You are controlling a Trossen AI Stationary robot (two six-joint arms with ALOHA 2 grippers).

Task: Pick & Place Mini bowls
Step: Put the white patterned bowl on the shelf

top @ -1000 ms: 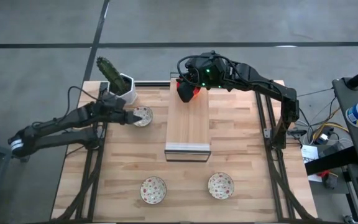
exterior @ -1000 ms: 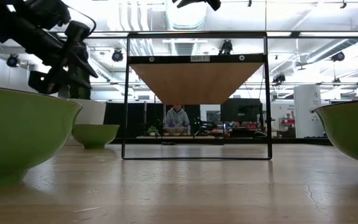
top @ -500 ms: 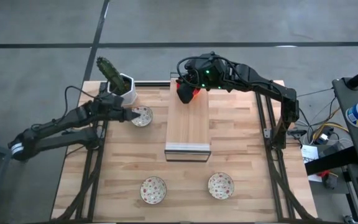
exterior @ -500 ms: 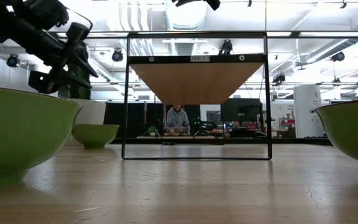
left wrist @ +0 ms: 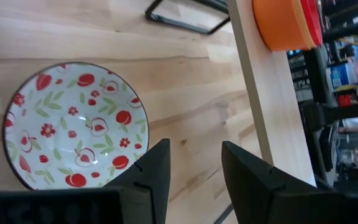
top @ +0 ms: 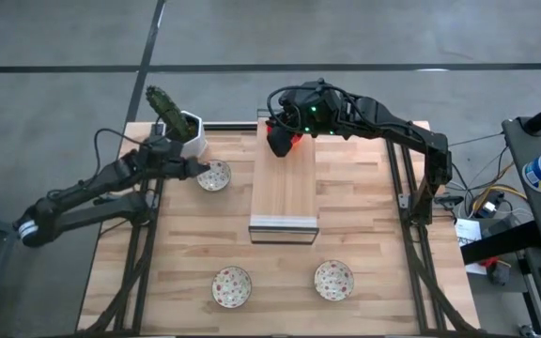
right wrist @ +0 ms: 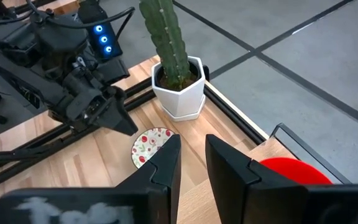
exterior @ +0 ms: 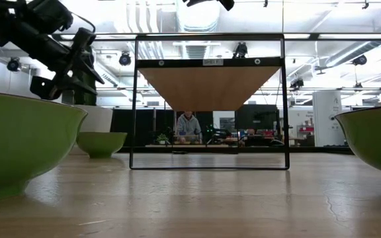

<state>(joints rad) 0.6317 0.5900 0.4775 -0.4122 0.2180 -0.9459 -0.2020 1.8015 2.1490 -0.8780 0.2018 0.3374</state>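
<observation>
Hovering left gripper (top: 198,170) | jaws apart | beside floral bowl (top: 215,176)

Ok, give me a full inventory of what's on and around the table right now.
Patterned mini bowls: three, white with red and green print; one by the cactus pot, two near the front edge.
Plain mini bowls: orange and red visible, stacked at the far end of the raised shelf; no others can be made out.
Raised shelf: one, light wood on a black frame, table centre.
Cactus pot: one, white with a green cactus, far left corner.
Table: one, light wood.
Person: one, far behind the table.
Left pincer: open, beside the patterned bowl near the cactus.
Right pincer: over the stacked bowls, most likely gripping the red one's rim.
</observation>
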